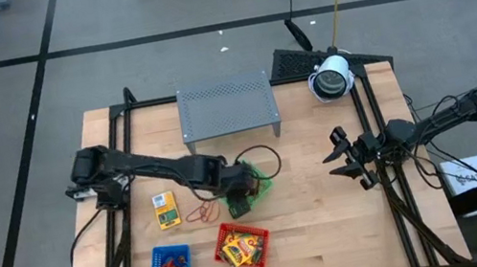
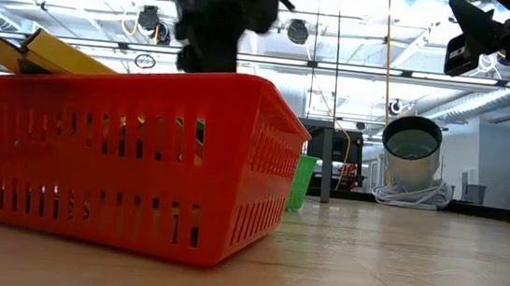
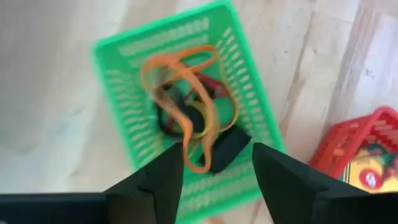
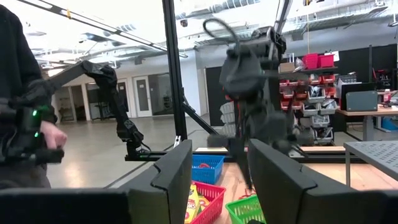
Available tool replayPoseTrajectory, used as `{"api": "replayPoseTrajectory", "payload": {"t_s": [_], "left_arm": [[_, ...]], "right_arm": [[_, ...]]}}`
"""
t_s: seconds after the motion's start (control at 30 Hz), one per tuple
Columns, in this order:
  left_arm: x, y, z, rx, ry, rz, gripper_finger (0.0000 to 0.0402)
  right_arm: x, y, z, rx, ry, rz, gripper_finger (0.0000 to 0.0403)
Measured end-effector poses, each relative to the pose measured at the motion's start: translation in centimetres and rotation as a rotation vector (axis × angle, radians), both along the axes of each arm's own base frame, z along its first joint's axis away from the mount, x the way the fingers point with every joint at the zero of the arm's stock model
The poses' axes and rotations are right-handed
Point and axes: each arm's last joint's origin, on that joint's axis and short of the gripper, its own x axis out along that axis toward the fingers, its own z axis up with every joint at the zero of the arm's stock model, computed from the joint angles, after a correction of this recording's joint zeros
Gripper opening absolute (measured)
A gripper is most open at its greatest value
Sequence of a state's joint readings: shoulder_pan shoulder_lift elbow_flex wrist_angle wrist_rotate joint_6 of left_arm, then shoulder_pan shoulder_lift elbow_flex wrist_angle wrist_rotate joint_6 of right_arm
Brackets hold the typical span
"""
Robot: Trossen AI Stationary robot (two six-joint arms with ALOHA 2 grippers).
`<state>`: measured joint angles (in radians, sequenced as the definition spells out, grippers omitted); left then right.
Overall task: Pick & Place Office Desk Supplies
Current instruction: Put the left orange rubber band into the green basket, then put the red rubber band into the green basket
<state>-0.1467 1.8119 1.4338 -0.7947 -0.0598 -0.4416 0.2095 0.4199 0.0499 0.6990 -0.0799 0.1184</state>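
Bright overhead light, blurred wrist view

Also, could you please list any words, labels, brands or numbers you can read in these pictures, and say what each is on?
None can be read.
Yellow packets in the red tray: coloured print, too small.
Loose yellow packet on the table: print too small.
White sheet beside the table: dark marks, illegible.

left pincer (image 3: 211, 177) open, right pincer (image 4: 217, 180) open, raised
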Motion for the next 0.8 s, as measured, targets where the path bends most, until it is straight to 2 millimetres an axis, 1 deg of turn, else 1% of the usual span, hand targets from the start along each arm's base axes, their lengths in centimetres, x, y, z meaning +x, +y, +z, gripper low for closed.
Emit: {"api": "replayPoseTrajectory", "payload": {"t_s": [0.17, 0.3, 0.43, 0.67, 0.8], "left_arm": [[-2.4, 0.5, 3.3, 0.022, -0.019, -0.015, 0.0199], [-3.8, 0.3, 5.0, 0.010, -0.038, -0.029, 0.0187], [-4.2, 0.2, 5.1, 0.055, -0.025, -0.012, 0.0178], [-2.8, -0.2, 3.5, 0.077, -0.011, -0.043, 0.0175], [-2.7, -0.4, 3.5, 0.080, -0.023, -0.061, 0.0175]], "right_arm": [[0.0, 0.0, 0.0, 0.000, 0.001, 0.000, 0.0148], [0.0, 0.0, 0.0, 0.000, 0.000, 0.000, 0.0148], [0.0, 0.0, 0.0, 0.000, 0.001, 0.000, 0.0150], [0.0, 0.0, 0.0, 0.000, 0.001, 0.000, 0.0145], [0.0, 0.0, 0.0, -0.001, 0.001, 0.000, 0.0145]]}}
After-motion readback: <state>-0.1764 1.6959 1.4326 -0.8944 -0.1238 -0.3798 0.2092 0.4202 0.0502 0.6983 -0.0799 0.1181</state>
